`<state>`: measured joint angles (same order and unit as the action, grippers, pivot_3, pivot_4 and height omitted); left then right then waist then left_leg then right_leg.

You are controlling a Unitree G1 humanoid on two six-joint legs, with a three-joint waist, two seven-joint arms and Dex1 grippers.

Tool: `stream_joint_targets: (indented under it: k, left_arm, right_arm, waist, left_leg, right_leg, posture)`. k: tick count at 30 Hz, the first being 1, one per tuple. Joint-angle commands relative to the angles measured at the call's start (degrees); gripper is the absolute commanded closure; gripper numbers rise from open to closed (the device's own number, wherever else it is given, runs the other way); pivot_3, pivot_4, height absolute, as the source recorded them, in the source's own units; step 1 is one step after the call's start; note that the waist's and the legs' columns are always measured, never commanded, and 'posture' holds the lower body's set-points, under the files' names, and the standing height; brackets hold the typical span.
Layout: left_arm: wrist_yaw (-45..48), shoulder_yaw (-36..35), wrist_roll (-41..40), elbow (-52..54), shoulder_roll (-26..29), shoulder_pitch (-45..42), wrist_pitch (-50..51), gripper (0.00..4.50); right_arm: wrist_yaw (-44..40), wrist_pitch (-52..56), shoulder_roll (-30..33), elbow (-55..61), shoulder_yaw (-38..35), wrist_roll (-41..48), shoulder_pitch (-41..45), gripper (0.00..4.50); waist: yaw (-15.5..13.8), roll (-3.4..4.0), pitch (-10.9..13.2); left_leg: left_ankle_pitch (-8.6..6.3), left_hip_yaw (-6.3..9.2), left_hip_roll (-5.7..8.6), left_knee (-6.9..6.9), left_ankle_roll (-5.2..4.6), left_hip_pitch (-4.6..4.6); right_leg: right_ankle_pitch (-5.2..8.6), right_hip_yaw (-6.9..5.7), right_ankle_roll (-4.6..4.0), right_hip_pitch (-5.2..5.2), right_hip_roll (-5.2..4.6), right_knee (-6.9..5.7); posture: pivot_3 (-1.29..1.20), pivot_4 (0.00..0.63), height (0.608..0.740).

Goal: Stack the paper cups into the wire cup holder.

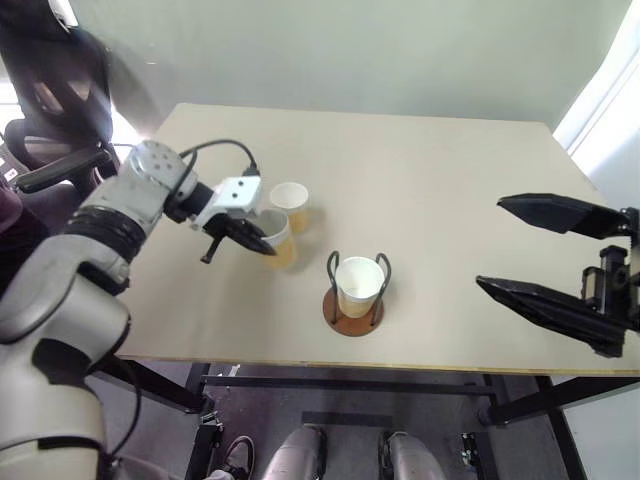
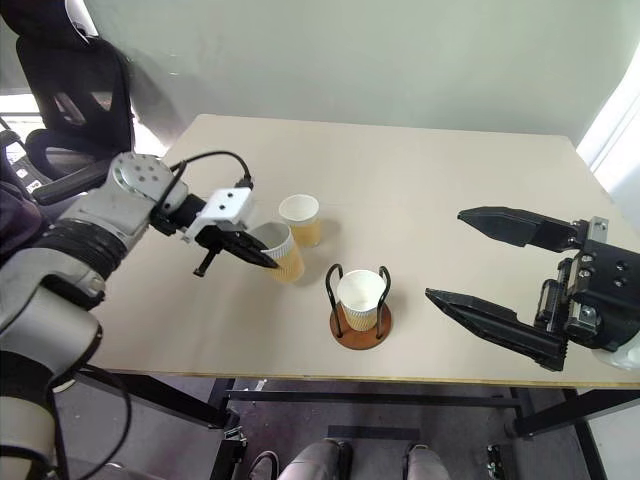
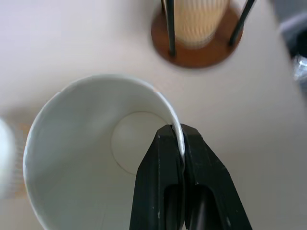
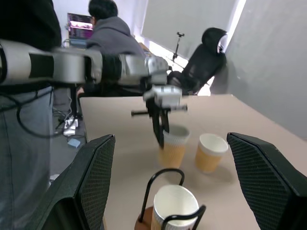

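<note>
The left gripper is pinching the rim of one paper cup, one finger inside, one outside. That cup sits just left of the wire cup holder, which already has a cup in it. A third cup stands just behind the held one. The right gripper, off to the holder's right, has jaws spread wide, holding nothing.

No legible text, label, brand, number or sign was found on any surface in the views; the lit laptop screen in the background of the right wrist view was noted, but nothing on it could be read
</note>
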<state>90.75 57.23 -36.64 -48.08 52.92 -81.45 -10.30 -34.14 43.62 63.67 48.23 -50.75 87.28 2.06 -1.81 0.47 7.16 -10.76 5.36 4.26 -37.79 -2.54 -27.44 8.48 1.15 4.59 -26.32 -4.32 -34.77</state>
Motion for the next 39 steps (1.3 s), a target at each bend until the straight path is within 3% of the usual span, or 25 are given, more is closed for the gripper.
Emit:
stream_joint_targets:
  k: [1, 6, 14, 18, 27, 39]
  left_arm:
    - [1.75, 1.41, -12.02, 6.78, 1.68, -8.11, 3.99, 4.46]
    - [1.75, 7.08, -20.83, 10.01, -0.93, -15.68, 3.28, 4.46]
    - [1.75, 13.42, -24.89, 10.46, -1.24, -18.53, 1.07, 4.46]
    - [1.75, 23.99, -24.52, 10.23, -11.10, -21.57, -6.97, 4.46]
    - [1.75, 37.22, -27.79, 11.01, -13.89, -25.89, -15.77, 4.46]
    - [1.75, 40.97, -28.93, 8.35, -14.47, -27.56, -19.00, 4.46]
  right_arm:
    - [0.93, -0.68, 0.48, 1.30, -4.61, 0.56, -1.48, 0.67]
    - [3.33, -1.93, 0.59, 3.26, -5.52, 0.47, -2.88, 0.67]
    - [4.12, -2.81, 0.72, 3.96, -6.19, 0.57, -4.15, 0.67]
    - [13.75, -4.19, 0.71, 10.85, -10.73, 4.76, -7.83, 0.67]
    - [22.05, -4.71, 5.29, 11.77, -14.84, 13.21, -10.50, 0.67]
    - [25.26, -2.12, 6.01, 11.77, -16.03, 16.88, -9.58, 0.67]
  waist:
    - [-0.09, 0.00, 0.00]
    - [-0.24, 0.08, -0.02]
    - [0.03, 0.27, 0.11]
    - [-1.28, 0.36, 0.12]
    - [-1.26, 0.37, 0.18]
    - [-1.49, 0.37, 0.18]
  left_leg:
    - [-0.09, 0.02, 0.00, -0.12, -0.04, -0.07]
    - [-0.43, -0.01, 0.05, -0.36, -0.21, -0.16]
    - [-0.69, -0.14, -0.01, -0.42, -0.33, -0.15]
    - [-0.77, -0.09, -0.02, -0.51, -0.47, -0.17]
    - [-1.46, -0.34, 0.01, -1.31, -0.67, -0.11]
    - [-1.48, -0.31, 0.00, -1.35, -0.69, -0.02]
  right_leg:
    - [-0.01, -0.01, -0.02, -0.01, -0.01, 0.01]
    - [-0.06, 0.03, 0.03, 0.11, -0.04, 0.32]
    - [-0.30, 0.11, 0.72, 0.16, -0.02, 0.54]
    - [-0.29, 0.06, 0.83, 0.37, -0.04, 0.77]
    - [-0.30, 0.22, 1.10, 0.58, -0.08, 0.81]
    - [-0.28, 0.24, 1.08, 0.74, -0.05, 0.75]
  posture:
    - [0.00, 0.150, 0.740]
    - [0.00, 0.150, 0.740]
    - [0.00, 0.150, 0.740]
    - [0.00, 0.150, 0.740]
    - [0.00, 0.150, 0.740]
    - [0.00, 0.150, 0.740]
